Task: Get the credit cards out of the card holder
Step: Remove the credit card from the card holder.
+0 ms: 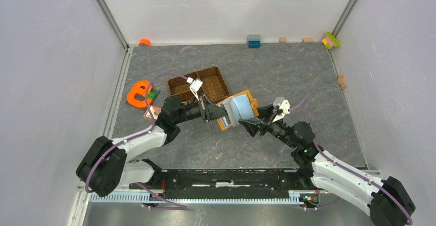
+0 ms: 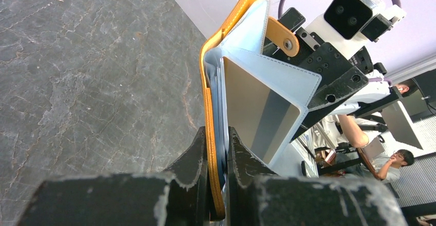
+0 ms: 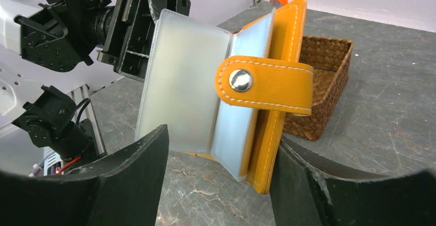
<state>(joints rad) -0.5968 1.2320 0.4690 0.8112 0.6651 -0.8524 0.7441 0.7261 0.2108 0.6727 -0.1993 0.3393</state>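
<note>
Top external: card holder (image 1: pixel 239 110) open toward right tool (image 1: pixel 256 119)

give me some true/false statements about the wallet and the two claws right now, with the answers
1. The left claw is clamped on one edge of the card holder. True.
2. The card holder lies flat on the table. False: it is held up off the table, spread open with its pale lining showing.
3. The right claw is shut on the card holder. False: its jaws stand wide open, one on either side of the holder's lower part.
4. A brown woven tray sits on the table beyond the card holder, farther from the arm bases. True.
</note>
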